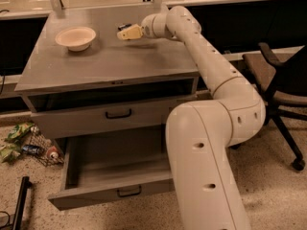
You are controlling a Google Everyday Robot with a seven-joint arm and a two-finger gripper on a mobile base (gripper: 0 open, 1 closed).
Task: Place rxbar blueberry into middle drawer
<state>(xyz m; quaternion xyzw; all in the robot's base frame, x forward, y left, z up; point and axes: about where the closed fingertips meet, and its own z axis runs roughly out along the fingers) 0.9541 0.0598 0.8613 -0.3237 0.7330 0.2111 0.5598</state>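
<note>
Dark rxbar blueberry (124, 27) beside gripper (125, 34) atop cabinet (120, 59); axis unclear.

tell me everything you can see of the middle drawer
The middle drawer is wide, deep and grey, with a small black handle centred on its front. It stands pulled well out of the cabinet, level, below the other handled drawer front. The robot's arm hides its right end. Nothing visibly touches it; the gripper is up over the cabinet top, not near the drawer.
</note>
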